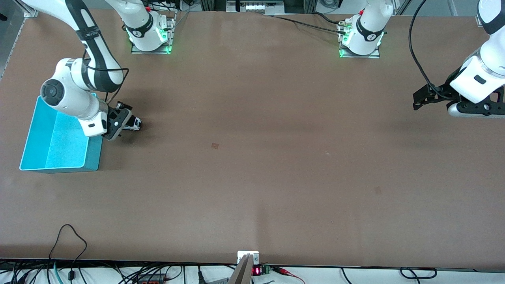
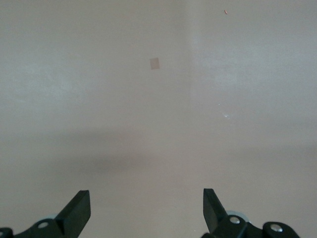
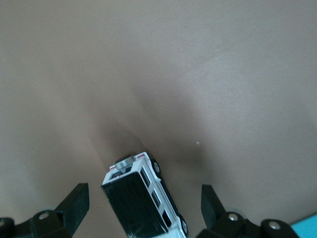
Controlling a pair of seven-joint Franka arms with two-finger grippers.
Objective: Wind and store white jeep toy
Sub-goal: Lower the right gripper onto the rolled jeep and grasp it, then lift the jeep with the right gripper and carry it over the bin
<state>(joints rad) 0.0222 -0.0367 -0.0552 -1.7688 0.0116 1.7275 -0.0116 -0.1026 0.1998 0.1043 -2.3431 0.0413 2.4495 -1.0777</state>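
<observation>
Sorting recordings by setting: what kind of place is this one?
Most likely a robotics lab bench. Two arms are bolted to a bare brown table, cables and electronics line its edge, and the only props are a white jeep toy and a cyan bin by the right gripper.

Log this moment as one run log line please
right gripper: open above white jeep toy, beside cyan bin | left gripper: open, waiting
</observation>
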